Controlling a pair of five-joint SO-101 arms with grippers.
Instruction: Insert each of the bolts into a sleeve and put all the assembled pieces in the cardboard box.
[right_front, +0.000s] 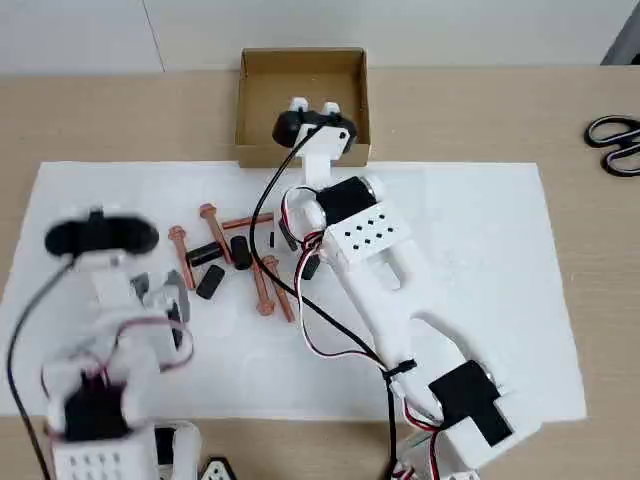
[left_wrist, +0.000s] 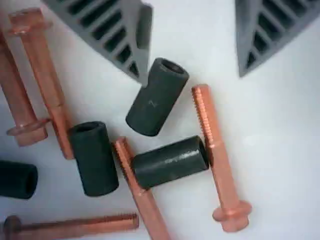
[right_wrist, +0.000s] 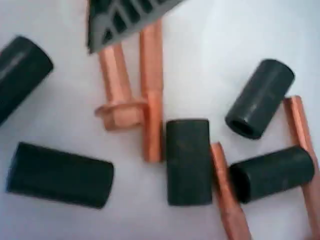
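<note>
**Bolts and sleeves, unassembled**

Copper bolts (left_wrist: 217, 155) and black sleeves (left_wrist: 156, 97) lie loose on the white sheet (right_front: 480, 300), near of the cardboard box (right_front: 300, 80). Left gripper (left_wrist: 192, 60) hangs spread wide above them. Whether the right gripper (right_wrist: 130, 20) is spread or closed cannot be told. The parts look rigid, smooth and prone to roll, so grasp each bolt mid-shank.

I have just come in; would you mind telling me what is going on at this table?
The left gripper hangs just above a pile of copper bolts and black sleeves on a white sheet, its jaws open and holding nothing. The right gripper is also low over the same pile. The bolts and sleeves in sight lie loose, none joined yet. What shows of the cardboard box holds no assembled piece.
</note>
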